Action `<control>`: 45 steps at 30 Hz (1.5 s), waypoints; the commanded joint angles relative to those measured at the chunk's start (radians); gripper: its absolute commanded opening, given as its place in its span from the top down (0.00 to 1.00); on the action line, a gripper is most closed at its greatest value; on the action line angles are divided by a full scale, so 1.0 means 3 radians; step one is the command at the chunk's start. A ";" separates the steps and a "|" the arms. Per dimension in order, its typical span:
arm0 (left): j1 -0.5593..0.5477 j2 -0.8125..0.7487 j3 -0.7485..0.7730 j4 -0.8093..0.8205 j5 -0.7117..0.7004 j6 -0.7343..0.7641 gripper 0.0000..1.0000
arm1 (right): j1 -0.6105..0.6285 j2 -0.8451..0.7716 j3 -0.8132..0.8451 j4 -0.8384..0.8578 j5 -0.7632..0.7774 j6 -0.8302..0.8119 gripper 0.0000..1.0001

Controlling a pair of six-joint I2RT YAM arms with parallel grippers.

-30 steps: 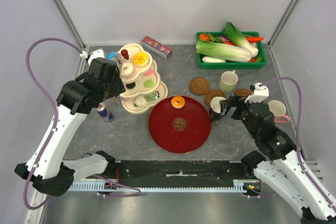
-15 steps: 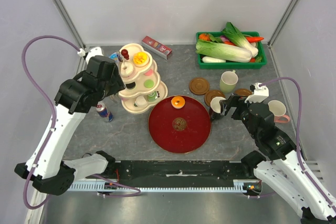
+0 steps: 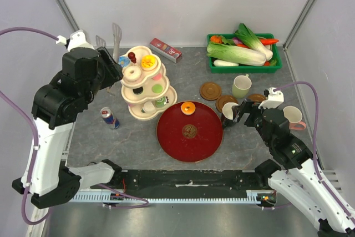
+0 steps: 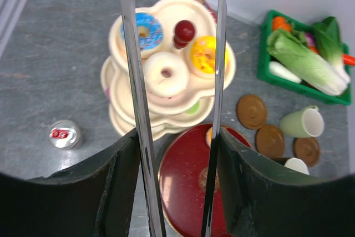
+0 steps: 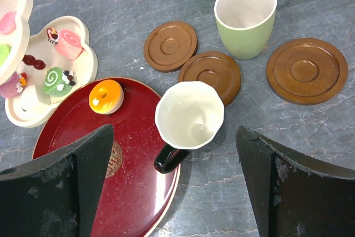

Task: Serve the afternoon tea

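Note:
My left gripper [image 4: 176, 137] holds a pair of metal tongs [image 4: 138, 98], whose blades stand apart with nothing between them. They hover high over the cream tiered stand [image 3: 145, 84], which carries a white donut [image 4: 165, 73], a blue donut [image 4: 147, 30] and a yellow donut [image 4: 203, 56]. An orange donut [image 5: 106, 96] lies on the red tray [image 3: 189, 131]. My right gripper [image 5: 175, 131] is open just above the black mug [image 5: 189, 116], standing at the tray's right rim. A pale green mug [image 5: 246, 18] stands upright among three brown coasters [image 5: 170, 45].
A small drink can [image 3: 109, 117] stands left of the stand. The green crate [image 3: 244, 53] of vegetables sits at the back right, a red box [image 3: 166, 50] behind the stand. Another mug [image 3: 294, 116] stands right of my right arm.
My left arm has lifted up and back to the left, away from the stand's top tier, carrying the tongs, whose blades now stand wider. The right arm has not moved.

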 commanded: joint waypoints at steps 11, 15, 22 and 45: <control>-0.0221 0.0859 0.0716 0.0714 0.1076 0.0476 0.40 | 0.0008 -0.0027 0.0003 0.0065 0.0095 0.0016 0.02; -0.0610 0.1094 0.0809 0.0801 0.0928 0.0548 0.40 | 0.0002 -0.0017 0.0004 0.0065 0.0090 0.0021 0.02; -0.1203 0.1529 0.0788 0.0842 0.0784 0.0538 0.40 | 0.0002 -0.0037 0.0004 0.0060 0.0080 0.0021 0.02; -0.1827 0.1039 -0.1584 0.0949 0.0580 -0.0444 0.39 | 0.0002 -0.0037 -0.0017 0.0070 -0.0012 0.0016 0.02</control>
